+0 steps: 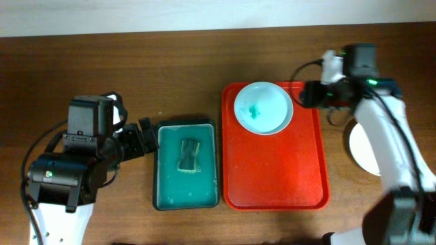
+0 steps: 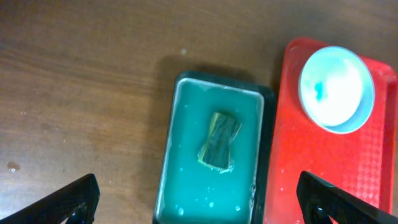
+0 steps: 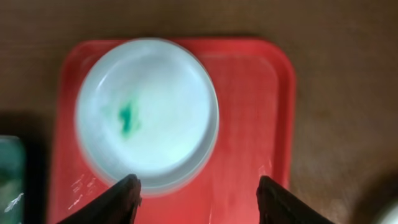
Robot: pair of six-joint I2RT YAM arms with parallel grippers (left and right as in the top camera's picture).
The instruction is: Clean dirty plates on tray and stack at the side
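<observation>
A pale-blue plate (image 1: 263,107) with a teal smear lies at the far end of the red tray (image 1: 276,177). It also shows in the right wrist view (image 3: 147,112) and the left wrist view (image 2: 336,87). My right gripper (image 1: 308,94) is open and empty at the tray's far right corner, next to the plate. In its wrist view the right gripper's fingers (image 3: 202,202) hover over the tray (image 3: 249,93). A white plate (image 1: 361,148) lies on the table right of the tray, partly hidden by my right arm. My left gripper (image 1: 139,139) is open and empty left of the basin.
A dark teal-green basin (image 1: 212,163) with teal water and a sponge (image 1: 189,154) stands just left of the tray. The left wrist view shows the basin (image 2: 267,155), the sponge (image 2: 219,140) and my left gripper (image 2: 199,199) spread wide above them.
</observation>
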